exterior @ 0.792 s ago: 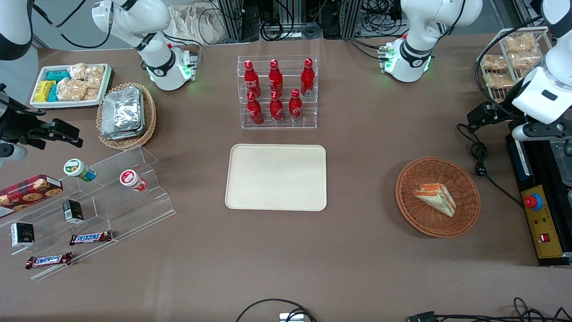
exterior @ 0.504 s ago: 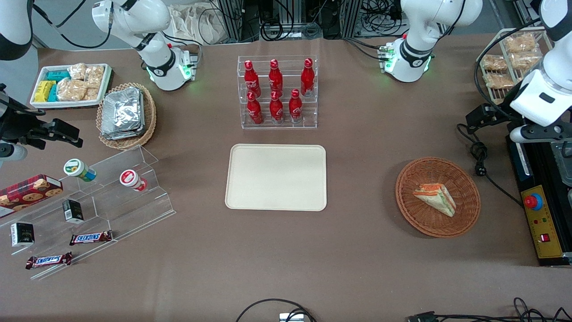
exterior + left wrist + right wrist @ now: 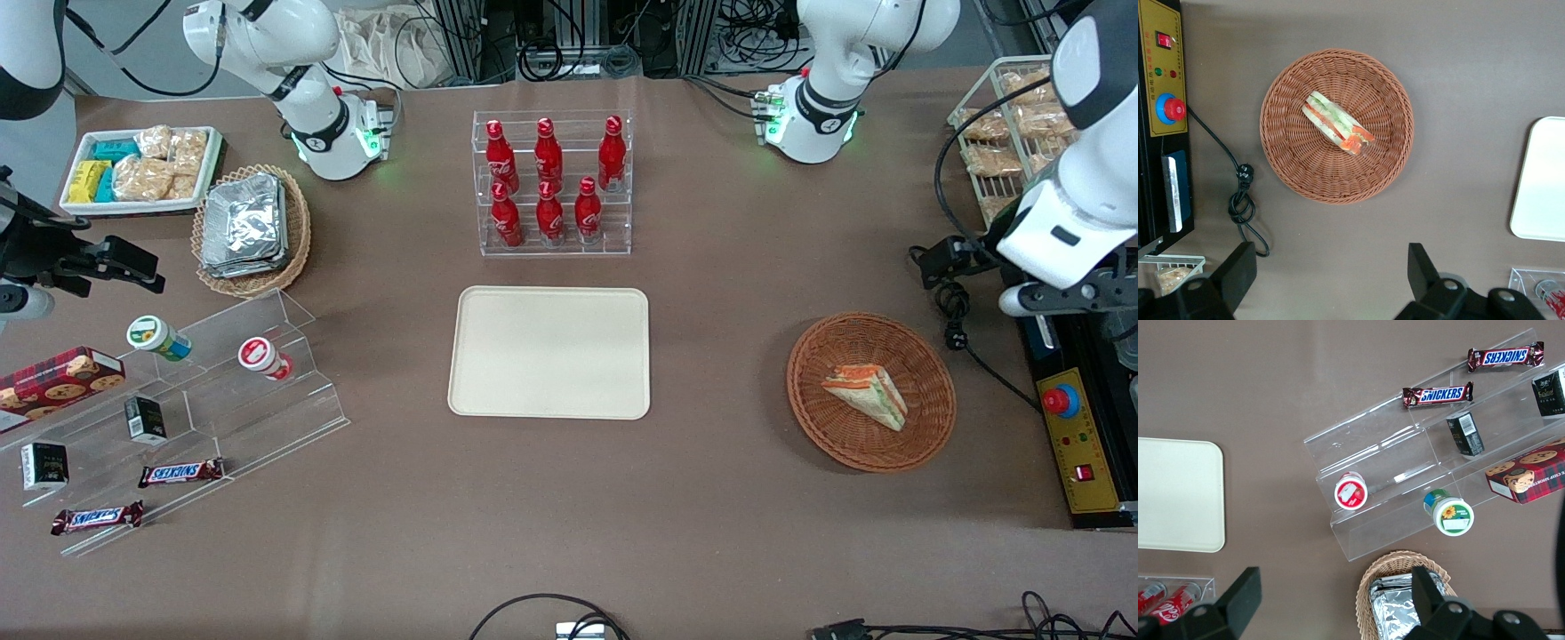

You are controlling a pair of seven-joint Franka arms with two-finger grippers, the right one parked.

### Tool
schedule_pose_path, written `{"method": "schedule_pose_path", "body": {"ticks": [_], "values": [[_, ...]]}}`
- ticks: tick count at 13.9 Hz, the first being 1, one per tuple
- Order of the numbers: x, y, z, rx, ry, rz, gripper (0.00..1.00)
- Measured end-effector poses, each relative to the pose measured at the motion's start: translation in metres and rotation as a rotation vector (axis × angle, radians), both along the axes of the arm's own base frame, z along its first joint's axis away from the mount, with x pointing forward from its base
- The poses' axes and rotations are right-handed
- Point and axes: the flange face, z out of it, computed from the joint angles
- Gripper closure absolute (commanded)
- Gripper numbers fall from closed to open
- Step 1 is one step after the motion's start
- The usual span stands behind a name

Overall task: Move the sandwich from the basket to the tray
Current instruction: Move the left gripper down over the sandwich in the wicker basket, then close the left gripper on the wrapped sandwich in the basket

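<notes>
The sandwich [image 3: 867,394] lies in the round orange-brown basket [image 3: 822,356], toward the working arm's end of the table. Both also show in the left wrist view: the sandwich [image 3: 1337,125] near the middle of the basket [image 3: 1298,180]. The cream tray [image 3: 549,351] sits bare at the table's middle; one edge of it shows in the left wrist view [image 3: 1541,180]. My left gripper [image 3: 1331,273] is open and empty, high above the table beside the basket, farther from the front camera than it. The left arm's wrist [image 3: 1058,236] does not hide it in the front view.
A black cable with a plug [image 3: 953,329] lies beside the basket. A control box with a red button [image 3: 1060,401] and a wire rack of snack packs [image 3: 1000,142] stand at the working arm's end. A clear stand of red bottles [image 3: 551,182] is farther back than the tray.
The left arm has swung nearer to the front camera and toward the basket. The sandwich, basket and tray have not moved.
</notes>
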Motion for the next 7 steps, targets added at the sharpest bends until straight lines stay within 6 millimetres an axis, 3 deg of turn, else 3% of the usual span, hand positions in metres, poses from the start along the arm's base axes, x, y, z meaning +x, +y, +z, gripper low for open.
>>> {"method": "schedule_pose_path", "body": {"ticks": [7], "values": [[0.048, -0.015, -0.087, 0.065, -0.036, 0.457, 0.00]]}}
